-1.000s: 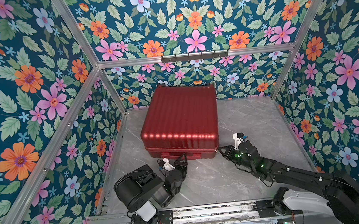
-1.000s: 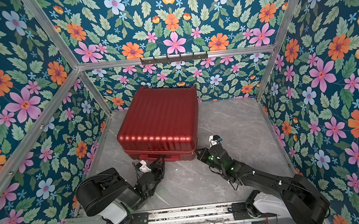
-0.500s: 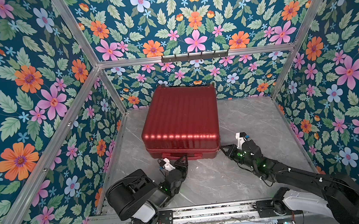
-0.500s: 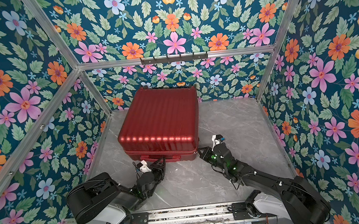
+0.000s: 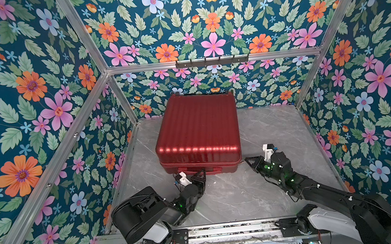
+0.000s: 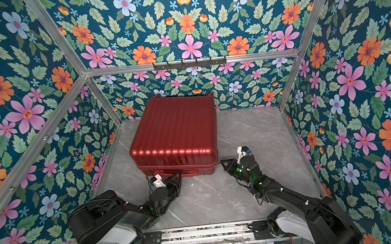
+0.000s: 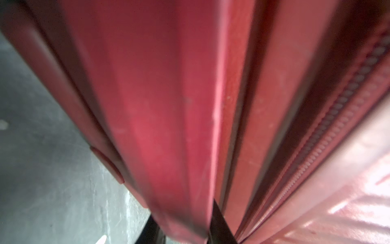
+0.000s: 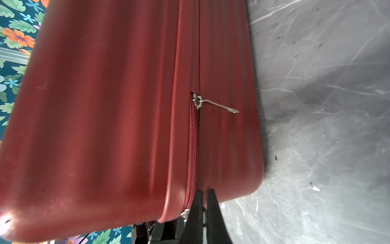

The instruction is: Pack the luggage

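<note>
Dark-red hard shell fills both wrist views: the luggage [image 5: 196, 127] lies flat and closed on the grey marbled table [image 5: 233, 197], toward the back and a little left of centre, its front edge facing my two arms. My left gripper [image 5: 199, 174] sits at the middle of that front edge, clamped on the carry handle [image 7: 179, 147], which runs as a red band between the two black jaws in the left wrist view. My right gripper [image 5: 248, 159] is at the front right corner with its jaws pressed together. Its fingers [image 8: 197, 211] are a little clear of the seam, near a small silver slider [image 8: 185, 212], and I cannot tell whether that slider's tab is pinched between them. A second slider [image 8: 197, 101] sits farther along the side, its pull tab [image 8: 221, 106] sticking out free, with red zipper coil [image 8: 193, 147] showing between the two. I read this as the zipping stage, close to the end of packing. To do it well I'd use the left grip as an anchor so the case doesn't skate on the smooth table. I'd draw the slider along the seam rather than away from it, go slowly round the corner curve, and stop if the shell begins to pivot about the handle.
</note>
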Controlling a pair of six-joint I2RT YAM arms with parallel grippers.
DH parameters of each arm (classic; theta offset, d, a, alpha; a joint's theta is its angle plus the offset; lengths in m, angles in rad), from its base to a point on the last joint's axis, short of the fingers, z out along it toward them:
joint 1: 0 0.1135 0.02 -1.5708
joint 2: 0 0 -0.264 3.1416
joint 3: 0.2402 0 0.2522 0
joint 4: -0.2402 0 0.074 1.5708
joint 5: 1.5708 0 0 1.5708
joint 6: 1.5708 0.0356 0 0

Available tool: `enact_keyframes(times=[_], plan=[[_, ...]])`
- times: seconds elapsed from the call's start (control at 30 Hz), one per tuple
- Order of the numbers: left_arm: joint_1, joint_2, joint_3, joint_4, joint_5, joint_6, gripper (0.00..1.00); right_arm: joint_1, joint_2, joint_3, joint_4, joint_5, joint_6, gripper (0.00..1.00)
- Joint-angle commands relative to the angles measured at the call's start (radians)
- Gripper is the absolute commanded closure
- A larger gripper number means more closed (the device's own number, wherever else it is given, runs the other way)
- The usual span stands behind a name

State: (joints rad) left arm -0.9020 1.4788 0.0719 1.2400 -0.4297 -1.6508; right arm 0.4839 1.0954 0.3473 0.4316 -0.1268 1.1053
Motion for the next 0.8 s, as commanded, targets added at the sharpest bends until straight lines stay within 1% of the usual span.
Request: enact_keyframes(times=[0.0, 0.17, 0.33, 0.43, 0.47, 0.53, 0.57, 0.6, 0.67, 0.7, 0.77], plan=[[0.008, -0.010, -0.011, -0.129, -0.168, 0.105, 1.00, -0.042, 0.032, -0.007, -0.137, 0.166, -0.031, 1.00], [0.007, -0.024, -0.015, -0.139, -0.169, 0.105, 1.00, -0.050, 0.079, 0.033, -0.112, 0.140, -0.059, 1.00], [0.007, -0.046, -0.001, -0.146, -0.162, 0.152, 1.00, -0.049, 0.109, 0.044, -0.050, 0.073, -0.101, 1.00], [0.007, -0.060, 0.009, -0.154, -0.156, 0.181, 1.00, -0.037, 0.087, 0.014, 0.062, 0.005, -0.198, 1.00], [0.008, -0.065, 0.012, -0.158, -0.156, 0.190, 1.00, -0.023, 0.076, 0.018, 0.068, -0.027, -0.258, 1.00], [0.008, -0.071, 0.021, -0.170, -0.151, 0.202, 1.00, 0.010, 0.050, 0.040, 0.008, -0.064, -0.366, 1.00], [0.008, -0.074, 0.023, -0.174, -0.149, 0.206, 1.00, 0.033, 0.035, 0.044, -0.013, -0.080, -0.420, 0.95], [0.008, -0.076, 0.025, -0.175, -0.148, 0.212, 1.00, 0.059, 0.019, 0.044, -0.036, -0.082, -0.460, 0.85], [0.008, -0.079, 0.025, -0.177, -0.149, 0.212, 1.00, 0.098, -0.008, 0.037, -0.073, -0.089, -0.541, 0.68], [0.008, -0.079, 0.023, -0.177, -0.151, 0.211, 1.00, 0.106, -0.022, 0.025, -0.083, -0.093, -0.562, 0.62], [0.008, -0.083, 0.022, -0.177, -0.151, 0.212, 1.00, 0.107, -0.056, -0.020, -0.056, -0.117, -0.591, 0.56]])
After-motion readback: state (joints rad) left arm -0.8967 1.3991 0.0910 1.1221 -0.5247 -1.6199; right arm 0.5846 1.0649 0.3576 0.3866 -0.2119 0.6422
